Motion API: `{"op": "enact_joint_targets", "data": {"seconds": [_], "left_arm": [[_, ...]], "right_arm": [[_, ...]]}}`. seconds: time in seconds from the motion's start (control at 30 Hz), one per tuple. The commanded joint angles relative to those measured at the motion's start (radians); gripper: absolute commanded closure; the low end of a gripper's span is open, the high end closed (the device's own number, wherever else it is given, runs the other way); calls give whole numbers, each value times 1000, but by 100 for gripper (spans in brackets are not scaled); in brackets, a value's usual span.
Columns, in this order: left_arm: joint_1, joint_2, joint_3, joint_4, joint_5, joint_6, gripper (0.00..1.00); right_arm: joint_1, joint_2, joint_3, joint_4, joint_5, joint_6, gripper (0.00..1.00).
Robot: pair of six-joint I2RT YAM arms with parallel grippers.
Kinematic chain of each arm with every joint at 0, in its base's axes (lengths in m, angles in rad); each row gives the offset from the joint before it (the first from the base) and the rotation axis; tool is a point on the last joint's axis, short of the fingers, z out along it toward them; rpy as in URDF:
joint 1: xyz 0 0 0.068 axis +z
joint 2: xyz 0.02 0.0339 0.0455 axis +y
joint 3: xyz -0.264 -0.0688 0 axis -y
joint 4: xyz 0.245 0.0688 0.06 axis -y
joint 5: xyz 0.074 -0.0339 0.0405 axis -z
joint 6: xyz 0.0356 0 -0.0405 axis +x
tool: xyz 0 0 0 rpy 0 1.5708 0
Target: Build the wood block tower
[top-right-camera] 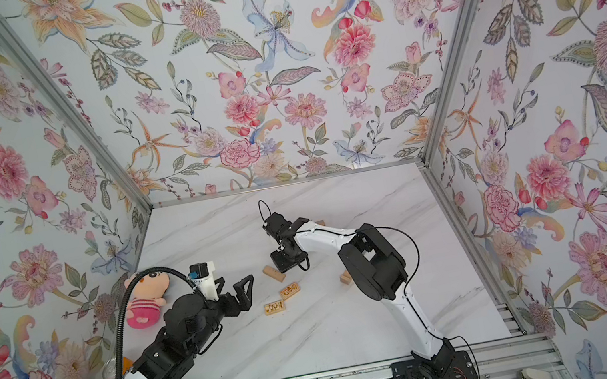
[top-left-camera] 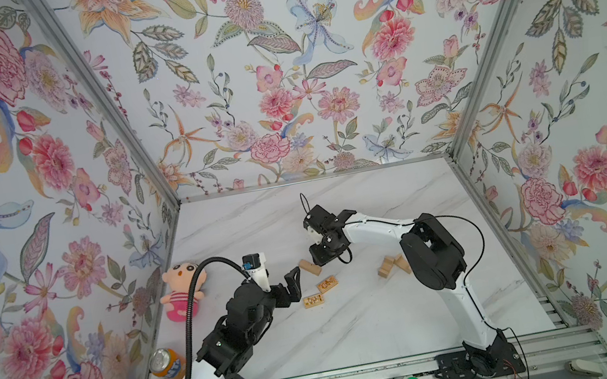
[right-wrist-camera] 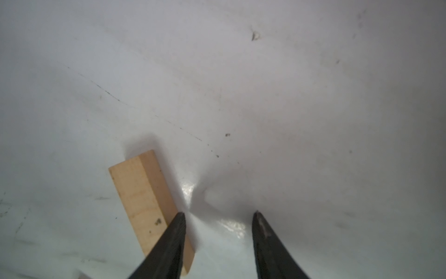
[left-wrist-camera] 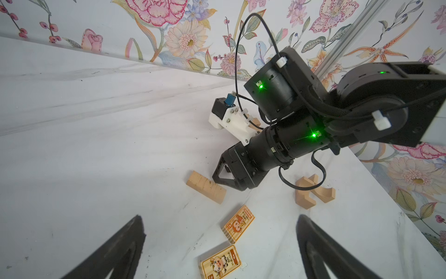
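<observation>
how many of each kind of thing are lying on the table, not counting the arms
plain wood blocks: 4 seen (1 alone, 2 clustered, 1 behind the right arm at); the arm may hide more
printed wood blocks: 2
plush doll: 1
drink can: 1
total: 8 seen

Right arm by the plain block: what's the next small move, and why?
Probably shift the right gripper sideways toward the plain wood block until the block sits in the gap, then close. In the right wrist view the jaws stand apart with only bare table between them. The block lies on the outer side of one finger, so closing now would likely grip nothing.
</observation>
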Motion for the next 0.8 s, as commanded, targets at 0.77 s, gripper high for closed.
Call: {"op": "enact_joint_targets", "data": {"seconds": [0.77], "left_arm": [[12, -117, -68, -91, 14, -52, 1]], "right_arm": [[80, -101, -24, -46, 57, 63, 46]]}}
